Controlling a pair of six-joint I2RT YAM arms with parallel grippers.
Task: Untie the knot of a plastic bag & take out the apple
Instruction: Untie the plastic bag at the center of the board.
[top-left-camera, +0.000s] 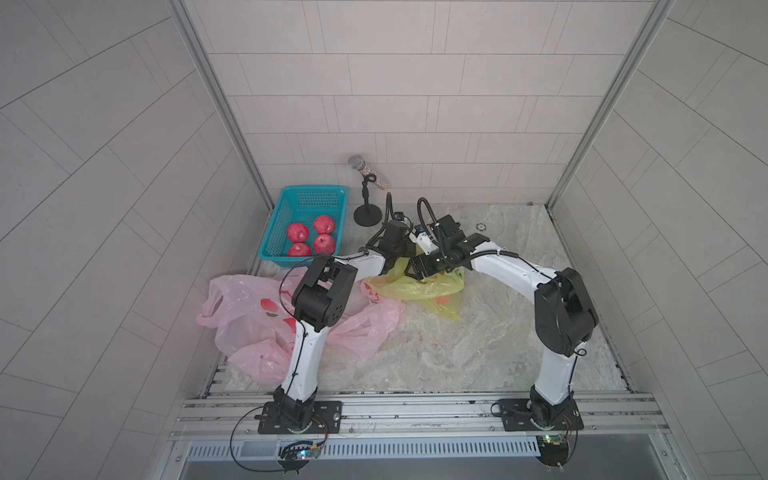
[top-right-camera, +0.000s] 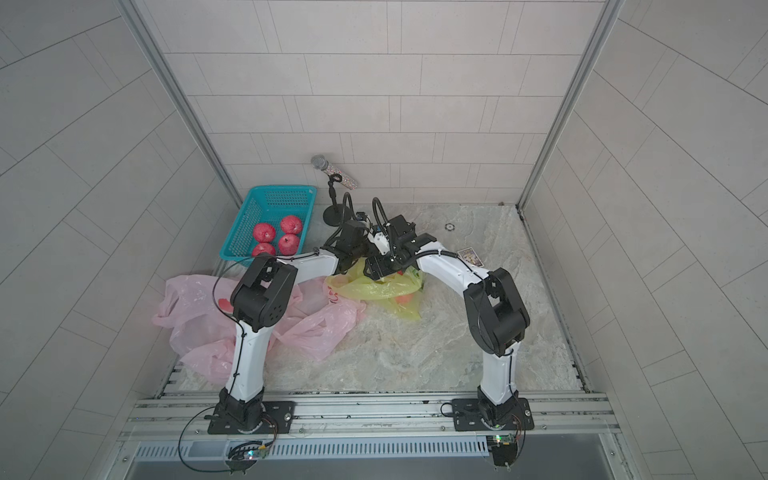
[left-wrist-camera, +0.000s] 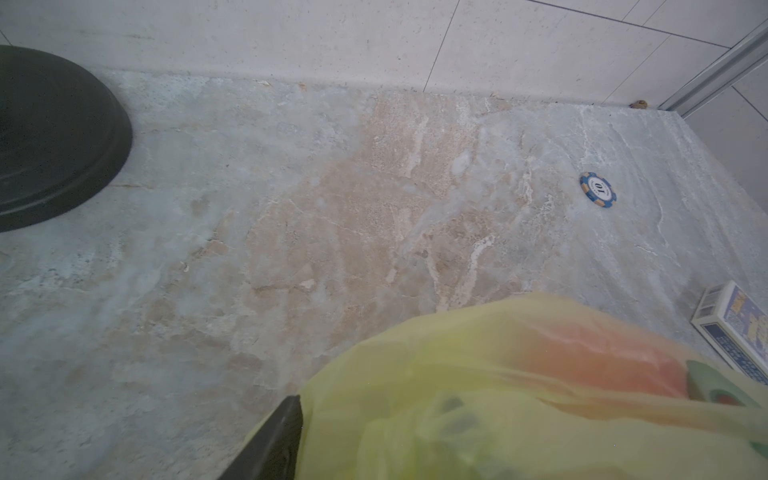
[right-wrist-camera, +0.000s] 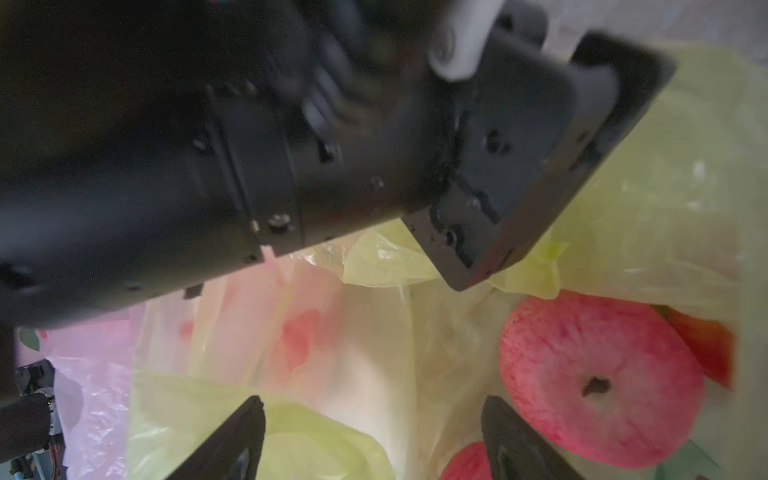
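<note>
The right pincer (right-wrist-camera: 380, 436) stands with its fingers (right-wrist-camera: 245, 436) apart and nothing clamped between them; loose yellow film and the edge of an apple show in the gap. Another apple (right-wrist-camera: 598, 386) rests inside the open-mouthed yellow bag (top-left-camera: 415, 286), just outside one finger. It therefore lies off to the side of the gap, not in it. Its stem pit faces up toward the wrist, so the core seems to run roughly along the line of approach and the round flanks are free for the fingers. The coming move probably calls for a short sideways shift to straddle the fruit before closing.

The left pincer (right-wrist-camera: 490, 249) sits at the bag's far-left edge; whether it grips the film cannot be told. The right arm is the nearer one to the fruit.

In both top views the bag lies mid-bench (top-left-camera: 478, 353), with the apple mostly hidden under the wrists. A blue basket (top-left-camera: 309, 199) holding four apples stands at far left.
</note>
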